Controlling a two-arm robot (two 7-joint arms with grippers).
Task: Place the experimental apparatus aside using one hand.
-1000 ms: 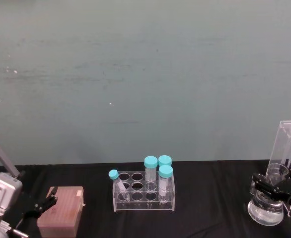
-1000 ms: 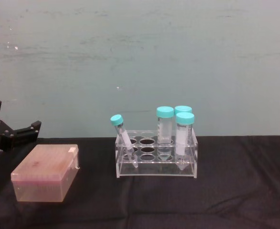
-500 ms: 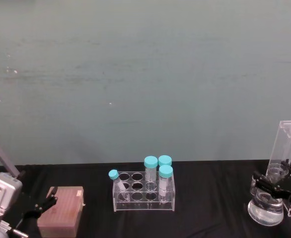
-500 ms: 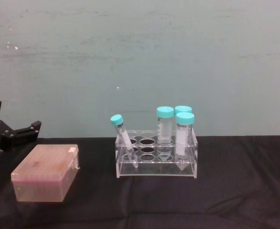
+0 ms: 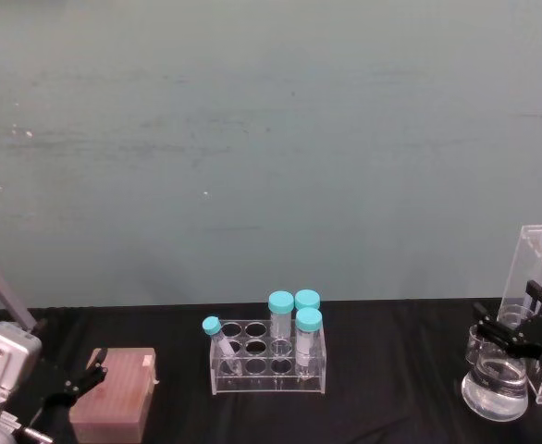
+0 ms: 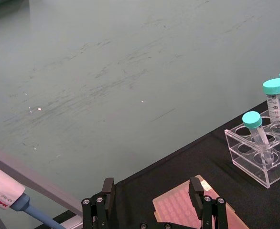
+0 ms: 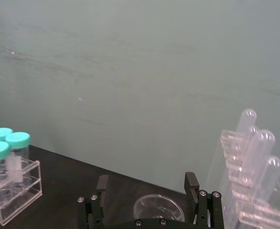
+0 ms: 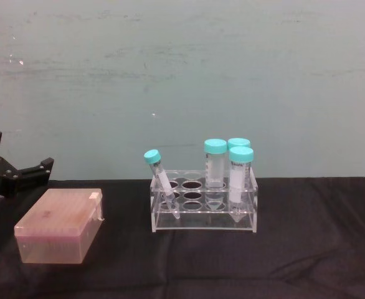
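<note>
At the table's right end stand a large conical flask (image 5: 495,387), a small glass beaker (image 5: 478,341) just behind it, and a tall acrylic rack of long glass tubes (image 5: 540,274). My right gripper (image 5: 517,320) hovers open just above and to the right of the flask, holding nothing. In the right wrist view its fingers (image 7: 192,185) are spread wide, a round glass rim (image 7: 159,208) lies below them, and the tube rack (image 7: 253,167) stands beside them. My left gripper (image 5: 75,387) rests open at the lower left.
A clear rack (image 5: 269,359) with several teal-capped tubes (image 8: 215,163) stands mid-table. A pink tip box (image 8: 60,225) sits left of it, next to the left gripper (image 8: 19,151). A pipette (image 6: 4,195) lies at the far left. Black cloth lies bare between the centre rack and the flask.
My right gripper has drawn back to the right and slightly up, off the flask's neck, uncovering the beaker. The flask stays on the table. The left arm has not moved.
</note>
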